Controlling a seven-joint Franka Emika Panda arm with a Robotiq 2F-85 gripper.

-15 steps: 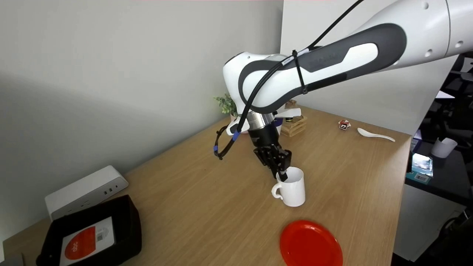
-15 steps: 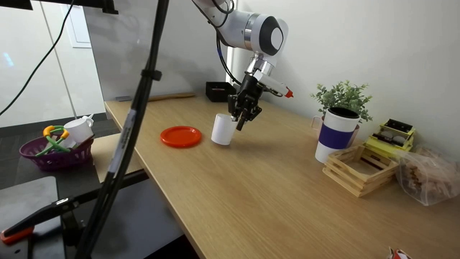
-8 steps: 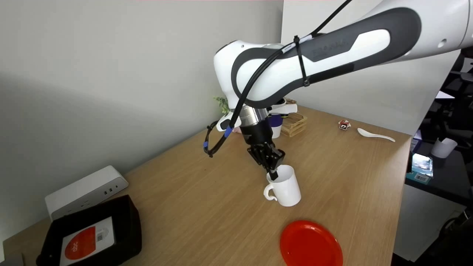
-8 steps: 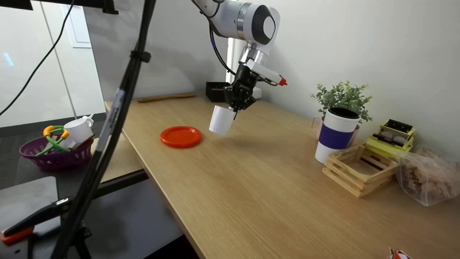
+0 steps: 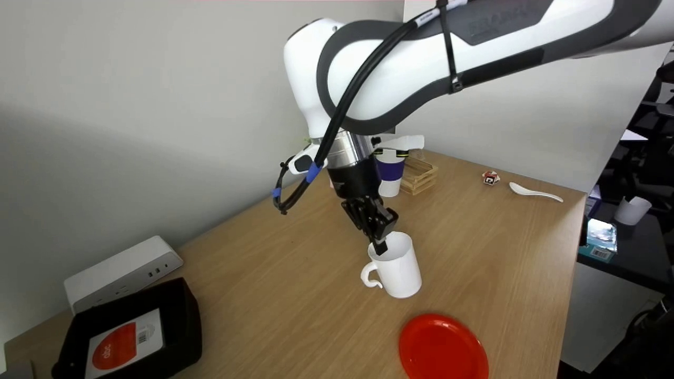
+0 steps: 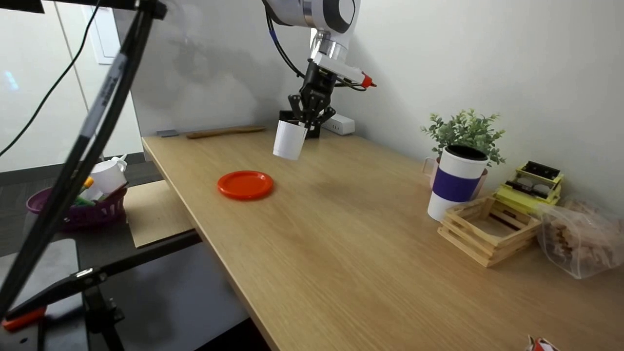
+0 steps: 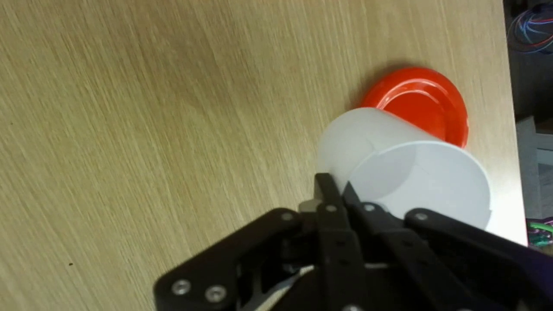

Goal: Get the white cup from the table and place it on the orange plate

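1. The end effector (image 7: 337, 183) was clamped on the rim of the white cup (image 5: 401, 271), one finger (image 7: 328, 190) outside its wall and one inside.
2. The cup hung tilted above the tabletop (image 6: 365, 253), its handle (image 5: 370, 275) turned toward the end effector's side in an exterior view.
3. The orange plate (image 6: 245, 185) lay flat on the tabletop, near the cup but apart from it.
4. A tall banded tumbler (image 6: 453, 187) stood just beside a wooden crate (image 6: 509, 240).
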